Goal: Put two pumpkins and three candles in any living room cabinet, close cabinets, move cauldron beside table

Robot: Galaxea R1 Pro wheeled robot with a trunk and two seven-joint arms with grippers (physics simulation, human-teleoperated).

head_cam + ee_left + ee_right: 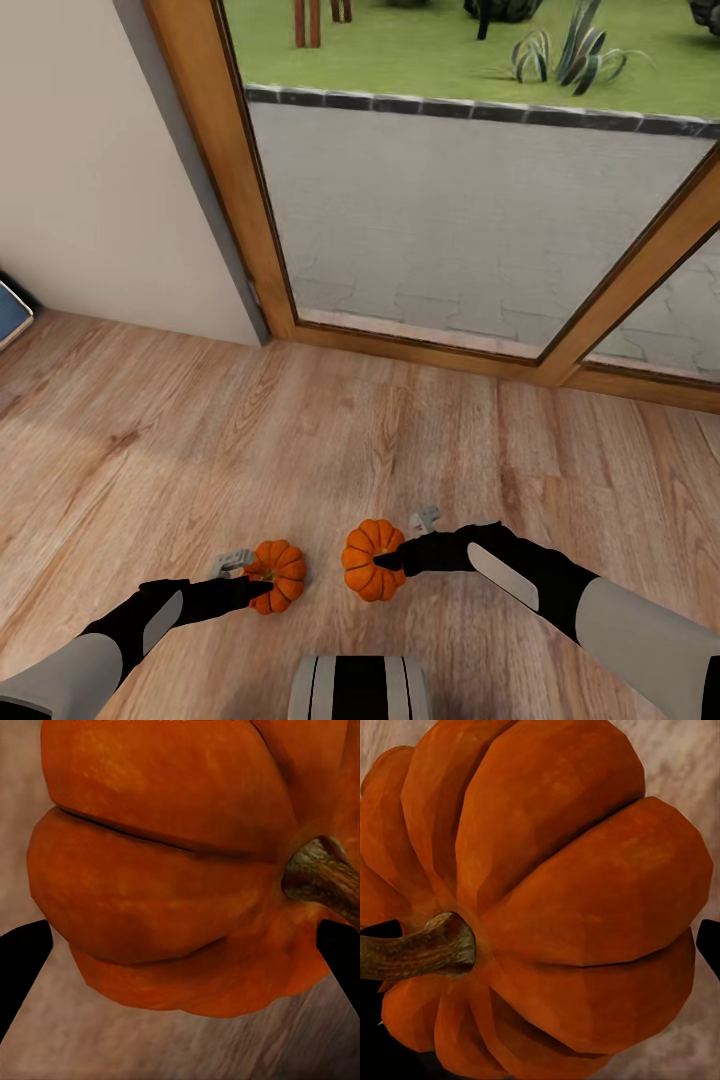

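I had both arms stretched low over the wooden floor (400,430), each one at a pumpkin. The left gripper (262,582) was at the left pumpkin (278,574), and the right gripper (385,562) at the right pumpkin (372,558); the two fruits sat near each other but apart, just ahead of my trunk, with the glass door (470,210) well beyond them and no cabinet in sight.

In the left wrist view the left pumpkin (172,877) bulged between two dark fingertips (22,967), one on each side. They were spread to the fruit's width and appeared to be pinching it, though I could not tell how firmly. In the right wrist view the right pumpkin (555,900) showed its stem pointing sideways, with one fingertip (709,945) at its flank and the other dark at the opposite edge, likewise straddling it and seemingly pressed on it.

My judgement was that this was the pick-up step, early in the task. To do it well I wanted the pads seated across the widest ribs, not on the sloping shoulder, since a hard round body can squirt out. I meant to confirm contact on both sides, lift slowly and straight, and keep the two arms apart so the pumpkins would not knock together.
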